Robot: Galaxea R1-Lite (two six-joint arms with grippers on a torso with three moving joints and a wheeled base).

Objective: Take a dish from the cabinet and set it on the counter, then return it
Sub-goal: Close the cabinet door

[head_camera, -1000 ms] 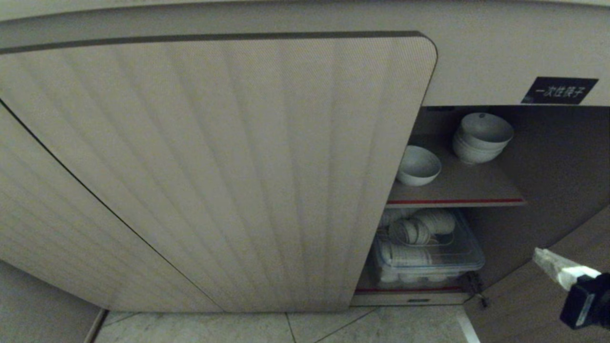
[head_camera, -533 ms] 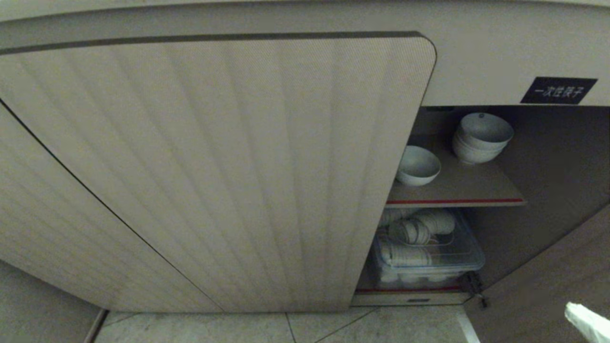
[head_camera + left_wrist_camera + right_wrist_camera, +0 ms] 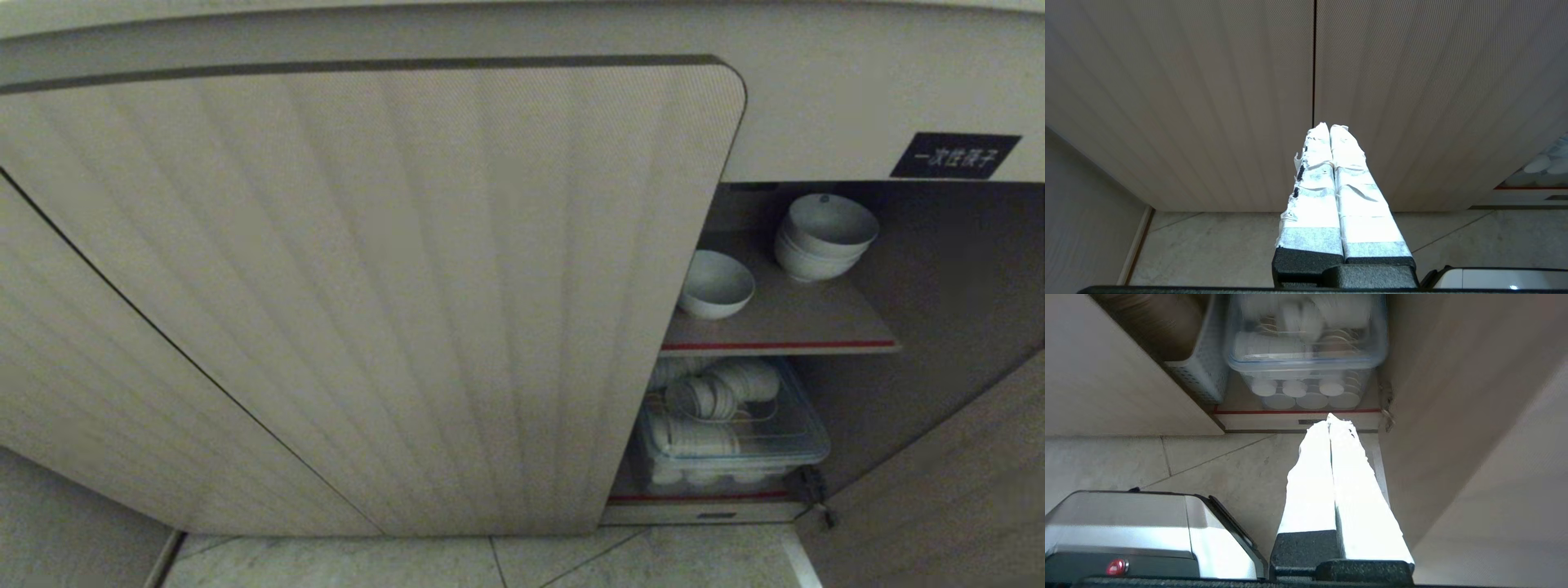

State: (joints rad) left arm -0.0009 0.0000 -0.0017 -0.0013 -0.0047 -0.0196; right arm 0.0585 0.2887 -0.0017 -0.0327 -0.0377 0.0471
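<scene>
The dish [image 3: 716,283], a small white bowl, stands alone on the upper brown shelf [image 3: 800,327] of the cabinet [image 3: 367,286], whose right side is open. Neither gripper shows in the head view. My right gripper [image 3: 1331,417] is shut with nothing in it, low over the floor tiles, pointing at the cabinet's red-edged bottom ledge [image 3: 1298,412]. My left gripper [image 3: 1329,126] is shut and empty, facing the closed ribbed doors [image 3: 1208,102]. The counter is out of view.
A stack of white bowls [image 3: 823,235] sits further back on the same shelf. Below it is a clear plastic box [image 3: 735,433] of white cups, also the clear box [image 3: 1306,335] in the right wrist view. The open door [image 3: 963,490] hangs at the right. A black label [image 3: 955,155] is above.
My right gripper, seen at the lower right of the head view a second ago, has dropped down and out of that view. The dish and cabinet have not moved.
</scene>
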